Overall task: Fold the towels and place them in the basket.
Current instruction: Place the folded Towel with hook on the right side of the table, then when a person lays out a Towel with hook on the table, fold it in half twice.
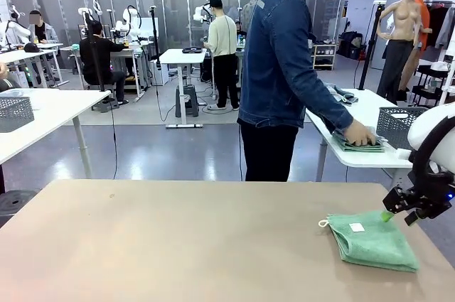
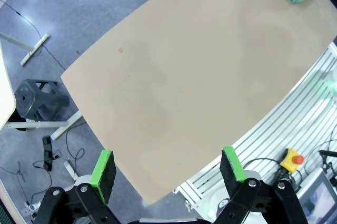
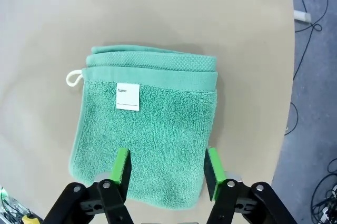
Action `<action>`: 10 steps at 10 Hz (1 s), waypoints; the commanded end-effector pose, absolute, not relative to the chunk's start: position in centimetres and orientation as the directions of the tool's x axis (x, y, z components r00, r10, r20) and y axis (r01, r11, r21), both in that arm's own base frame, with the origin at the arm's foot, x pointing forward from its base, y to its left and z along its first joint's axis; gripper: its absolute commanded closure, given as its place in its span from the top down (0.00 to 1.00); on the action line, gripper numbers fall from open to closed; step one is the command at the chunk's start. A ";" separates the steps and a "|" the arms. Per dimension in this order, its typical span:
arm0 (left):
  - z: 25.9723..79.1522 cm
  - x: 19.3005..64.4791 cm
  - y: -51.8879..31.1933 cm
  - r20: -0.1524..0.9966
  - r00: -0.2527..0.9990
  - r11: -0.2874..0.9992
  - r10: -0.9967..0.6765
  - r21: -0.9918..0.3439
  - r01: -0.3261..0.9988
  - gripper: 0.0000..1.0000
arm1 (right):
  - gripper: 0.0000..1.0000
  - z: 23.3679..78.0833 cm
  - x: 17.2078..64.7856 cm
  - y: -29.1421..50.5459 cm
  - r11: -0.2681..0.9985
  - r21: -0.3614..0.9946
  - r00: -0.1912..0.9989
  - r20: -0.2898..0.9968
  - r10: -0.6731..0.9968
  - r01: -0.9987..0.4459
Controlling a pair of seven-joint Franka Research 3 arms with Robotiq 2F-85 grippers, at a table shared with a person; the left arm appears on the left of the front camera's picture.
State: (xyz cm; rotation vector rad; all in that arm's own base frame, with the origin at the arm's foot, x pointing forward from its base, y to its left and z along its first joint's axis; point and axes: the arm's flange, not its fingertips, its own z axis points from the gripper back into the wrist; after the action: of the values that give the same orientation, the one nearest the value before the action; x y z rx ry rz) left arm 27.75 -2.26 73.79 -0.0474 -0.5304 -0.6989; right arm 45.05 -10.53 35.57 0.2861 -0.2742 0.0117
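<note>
White right arm (image 1: pixel 435 128) ends in black jaws with green pads (image 3: pixel 122 167).

A folded green towel (image 1: pixel 375 241) (white label up) lies by the table's (image 1: pixel 178 238) right edge, the right gripper (image 1: pixel 398 217) just above its far corner. Beyond, a person's hand (image 1: pixel 360 135) rests on towels (image 1: pixel 355 146) beside a basket (image 1: pixel 398 126).
</note>
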 end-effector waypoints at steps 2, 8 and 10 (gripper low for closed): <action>73.5 27.6 -2.2 0.482 0.625 0.759 -0.614 0.144 0.635 1.00 | 0.70 35.6 45.4 -10.6 0.959 0.280 0.965 0.262 -0.025 -0.051; 73.5 27.6 -2.2 0.482 0.625 0.759 -0.614 0.144 0.635 1.00 | 0.70 35.6 45.4 -10.6 0.959 0.280 0.965 0.262 -0.025 -0.051; 73.5 27.6 -2.2 0.482 0.625 0.759 -0.614 0.144 0.635 1.00 | 0.70 39.0 45.1 -10.5 0.959 0.275 0.950 0.310 -0.019 -0.070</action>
State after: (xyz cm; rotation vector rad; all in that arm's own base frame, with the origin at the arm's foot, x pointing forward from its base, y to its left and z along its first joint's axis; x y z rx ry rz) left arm 27.75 -2.27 73.78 -0.0474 -0.5303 -0.6989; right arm 45.17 -10.55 36.41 0.2849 -0.2909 0.0157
